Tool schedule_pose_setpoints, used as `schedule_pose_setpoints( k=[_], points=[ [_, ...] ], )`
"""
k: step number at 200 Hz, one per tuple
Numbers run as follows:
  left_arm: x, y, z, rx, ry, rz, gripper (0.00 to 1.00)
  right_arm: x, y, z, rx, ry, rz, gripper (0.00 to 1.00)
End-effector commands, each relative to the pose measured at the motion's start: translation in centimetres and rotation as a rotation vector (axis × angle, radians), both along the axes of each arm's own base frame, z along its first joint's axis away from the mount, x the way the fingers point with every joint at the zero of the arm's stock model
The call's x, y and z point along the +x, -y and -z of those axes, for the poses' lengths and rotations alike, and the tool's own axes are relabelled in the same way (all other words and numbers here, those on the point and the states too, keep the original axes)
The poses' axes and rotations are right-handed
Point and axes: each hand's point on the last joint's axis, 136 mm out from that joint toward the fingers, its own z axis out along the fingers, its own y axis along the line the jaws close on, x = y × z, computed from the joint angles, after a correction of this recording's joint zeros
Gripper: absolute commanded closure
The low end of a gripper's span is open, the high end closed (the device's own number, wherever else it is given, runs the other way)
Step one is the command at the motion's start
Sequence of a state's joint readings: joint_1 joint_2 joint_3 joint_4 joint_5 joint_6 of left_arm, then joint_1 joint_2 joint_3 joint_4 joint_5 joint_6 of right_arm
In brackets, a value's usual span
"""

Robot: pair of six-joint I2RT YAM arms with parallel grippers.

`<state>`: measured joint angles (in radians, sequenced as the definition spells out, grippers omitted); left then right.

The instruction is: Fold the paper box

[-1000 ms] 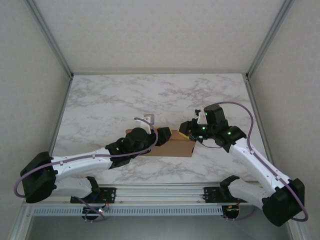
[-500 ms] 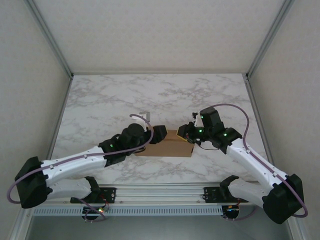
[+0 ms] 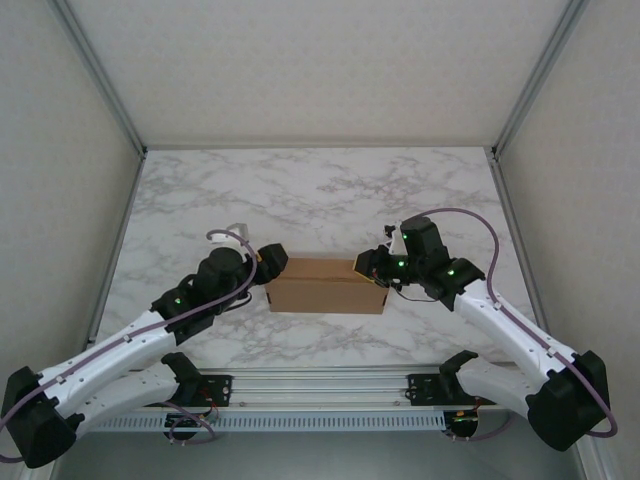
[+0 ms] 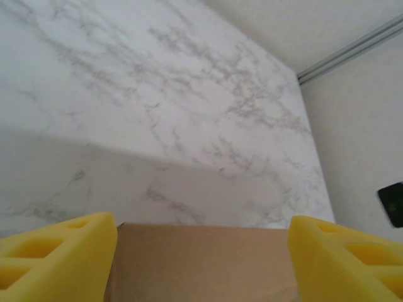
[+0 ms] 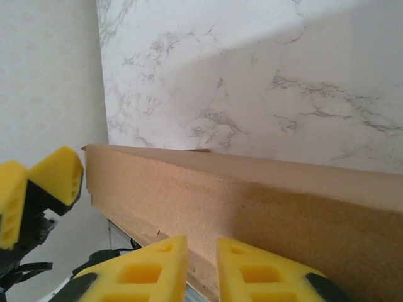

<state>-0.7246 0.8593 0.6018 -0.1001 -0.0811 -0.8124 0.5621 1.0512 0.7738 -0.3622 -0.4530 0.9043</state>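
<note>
The paper box [image 3: 328, 285] lies folded shut near the middle of the bench's [image 3: 300, 195] near half. The left gripper [image 3: 272, 262] is at its left end, jaws wide to either side of it. The right gripper [image 3: 373, 268] hides the right end. Its jaws are narrow, and whether they pinch cardboard cannot be told.

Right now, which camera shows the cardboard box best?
Top external view: nearly the whole paper box shows, between the arms. Left wrist view gives a brown strip; right wrist view, one long side close up.
</note>
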Motion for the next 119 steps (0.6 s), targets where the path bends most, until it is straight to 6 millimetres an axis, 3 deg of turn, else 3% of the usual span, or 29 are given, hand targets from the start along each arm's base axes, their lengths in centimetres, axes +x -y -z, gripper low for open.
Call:
schedule_pose_setpoints(
  k=[1, 27, 59, 119],
  points=[
    [0.0, -0.5, 1.0, -0.003, -0.026, -0.011, 0.28, -1.5, 1.8, 4.1, -0.128, -0.092, 0.018, 0.79],
    [0.1, -0.6, 2.2, 0.005, -0.042, -0.016, 0.28, -1.6, 1.9, 4.1, -0.125, -0.089, 0.019, 0.79],
    [-0.2, 0.6, 3.9, -0.054, -0.079, 0.025, 0.28, -1.8, 1.8, 4.7, -0.127, -0.101, 0.015, 0.79],
    [-0.9, 1.8, 4.4, -0.174, -0.092, 0.060, 0.27, -2.0, 1.5, 5.3, -0.139, -0.110, 0.007, 0.78]
  ],
)
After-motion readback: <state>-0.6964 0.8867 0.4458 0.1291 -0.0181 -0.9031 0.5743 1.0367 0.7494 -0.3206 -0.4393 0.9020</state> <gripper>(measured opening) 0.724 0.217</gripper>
